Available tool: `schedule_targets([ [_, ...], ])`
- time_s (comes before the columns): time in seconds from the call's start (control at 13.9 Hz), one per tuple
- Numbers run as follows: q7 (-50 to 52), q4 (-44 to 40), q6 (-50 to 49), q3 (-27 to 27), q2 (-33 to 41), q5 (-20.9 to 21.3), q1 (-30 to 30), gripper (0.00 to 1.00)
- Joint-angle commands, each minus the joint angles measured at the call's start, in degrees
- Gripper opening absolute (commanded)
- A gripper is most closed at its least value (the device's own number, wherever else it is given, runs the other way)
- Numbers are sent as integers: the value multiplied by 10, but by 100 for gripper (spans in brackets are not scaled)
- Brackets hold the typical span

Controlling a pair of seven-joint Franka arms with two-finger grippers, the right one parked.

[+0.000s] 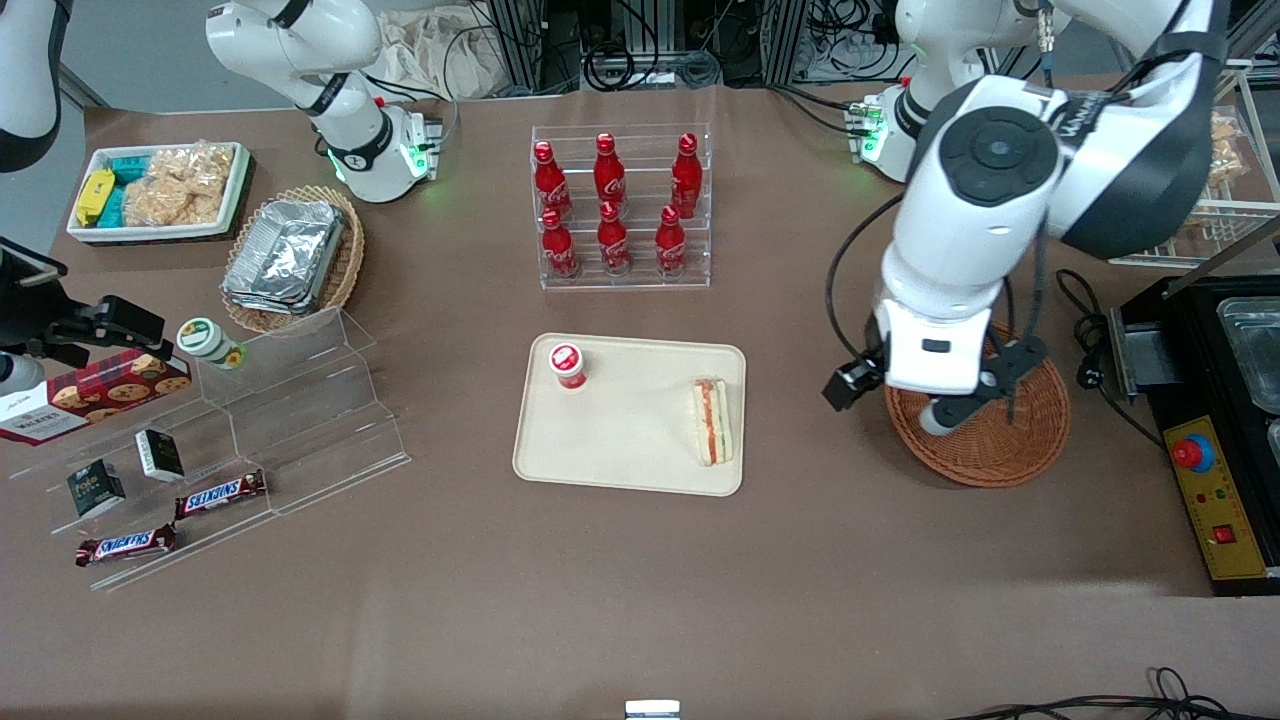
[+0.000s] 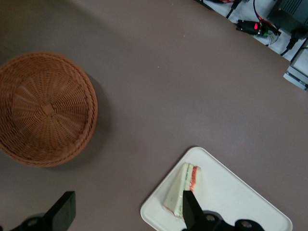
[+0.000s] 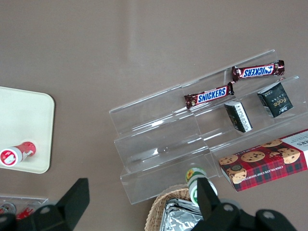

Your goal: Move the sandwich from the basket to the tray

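The sandwich (image 1: 713, 420) lies on the beige tray (image 1: 630, 440), by the tray's edge nearest the working arm. It also shows in the left wrist view (image 2: 182, 187), on the tray (image 2: 231, 197). The round reddish-brown basket (image 1: 1010, 440) stands empty on the table beside the tray, toward the working arm's end; it also shows in the left wrist view (image 2: 45, 108). My left gripper (image 1: 950, 410) hangs raised above the table, between basket and tray. It is wide open and empty (image 2: 126, 211). One black finger (image 2: 190, 207) overlaps the sandwich's end in that view.
A small red-capped bottle (image 1: 567, 364) lies on the tray. A clear rack of red cola bottles (image 1: 620, 205) stands farther from the front camera. A stepped acrylic shelf with snacks (image 1: 250, 440), an oval basket of foil trays (image 1: 290, 255) and a white bin (image 1: 160, 190) sit toward the parked arm's end. A black appliance (image 1: 1220, 420) stands beside the basket.
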State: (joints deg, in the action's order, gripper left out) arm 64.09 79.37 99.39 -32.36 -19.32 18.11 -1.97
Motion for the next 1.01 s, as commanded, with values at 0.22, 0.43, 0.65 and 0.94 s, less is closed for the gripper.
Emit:
schedule_targets([
  [0.22,-217,26,-33,122,73,-91,-3,100],
  [0.43,-356,30,-66,223,103,-131,37,100],
  [0.65,-482,59,-73,324,135,-165,79,100],
  [0.94,-559,117,-71,360,190,-169,79,100],
])
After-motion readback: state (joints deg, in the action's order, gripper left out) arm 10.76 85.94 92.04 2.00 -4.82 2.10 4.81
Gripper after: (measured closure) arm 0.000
